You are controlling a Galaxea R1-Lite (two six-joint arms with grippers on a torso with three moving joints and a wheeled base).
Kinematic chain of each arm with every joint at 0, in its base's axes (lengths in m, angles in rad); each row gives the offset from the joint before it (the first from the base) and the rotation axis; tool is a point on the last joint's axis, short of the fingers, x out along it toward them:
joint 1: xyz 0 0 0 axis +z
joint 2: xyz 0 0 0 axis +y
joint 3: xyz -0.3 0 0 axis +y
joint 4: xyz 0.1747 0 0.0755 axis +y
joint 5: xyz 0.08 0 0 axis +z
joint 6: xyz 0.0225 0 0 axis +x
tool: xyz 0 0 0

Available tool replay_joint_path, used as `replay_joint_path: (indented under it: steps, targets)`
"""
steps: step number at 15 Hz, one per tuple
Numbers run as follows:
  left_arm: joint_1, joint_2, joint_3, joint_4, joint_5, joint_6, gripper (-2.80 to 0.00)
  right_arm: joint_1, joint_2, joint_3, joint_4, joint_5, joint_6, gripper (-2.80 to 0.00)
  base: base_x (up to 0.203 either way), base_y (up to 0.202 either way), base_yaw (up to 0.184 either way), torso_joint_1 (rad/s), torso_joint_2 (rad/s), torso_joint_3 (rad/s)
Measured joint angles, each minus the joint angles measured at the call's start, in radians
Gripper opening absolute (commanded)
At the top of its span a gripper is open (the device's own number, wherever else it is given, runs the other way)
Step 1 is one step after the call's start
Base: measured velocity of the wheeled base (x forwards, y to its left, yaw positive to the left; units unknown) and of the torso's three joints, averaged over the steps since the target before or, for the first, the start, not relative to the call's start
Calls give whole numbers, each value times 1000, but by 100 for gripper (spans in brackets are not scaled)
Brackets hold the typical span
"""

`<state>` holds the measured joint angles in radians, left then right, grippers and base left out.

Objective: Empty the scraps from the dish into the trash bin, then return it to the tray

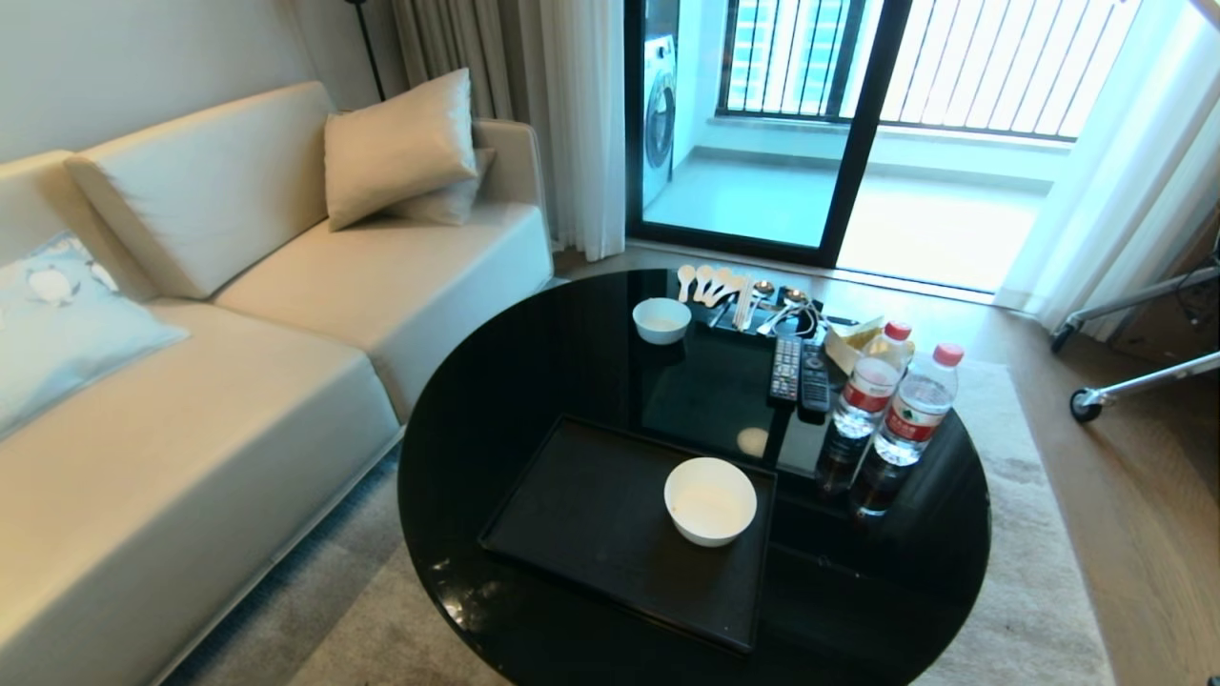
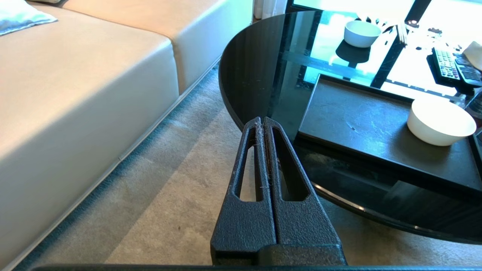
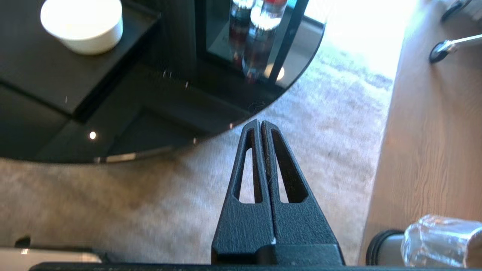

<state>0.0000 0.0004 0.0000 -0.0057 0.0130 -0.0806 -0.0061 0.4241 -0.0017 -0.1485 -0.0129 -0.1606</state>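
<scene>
The right gripper (image 3: 261,124) is pressed together, empty, over the carpet (image 3: 150,195). The dish (image 3: 81,24) stands at its ten o'clock, well apart, on the tray (image 3: 34,75).

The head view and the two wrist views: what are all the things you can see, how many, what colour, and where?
dish: one, white, empty, on the tray's right part
tray: one, black, near side of the table
table: one, round glossy black, on a beige rug
smaller bowl: one, white, far side of the table
spoons: several, pale, at the far edge
remotes: two, black, right of centre
water bottles: two, clear with red caps, right side of the table
trash bin: one, metal with clear liner, on the floor
sofa: one, cream, left of the table
left gripper: black, shut, over the rug
right gripper: black, shut, over the rug
</scene>
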Motion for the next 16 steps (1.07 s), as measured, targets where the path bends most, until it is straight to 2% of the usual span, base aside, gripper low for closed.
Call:
replay_joint_path:
  steps: [3, 16]
  targets:
    - [0, 0, 0, 0, 0, 0, -280, -47, -106, 1, 147, 49, 0, -280, 0, 0, 0, 0, 0, 0]
    - [0, 0, 0, 0, 0, 0, -280, 1, -394, 2, 152, 54, 57, -280, 0, 0, 0, 0, 0, 0]
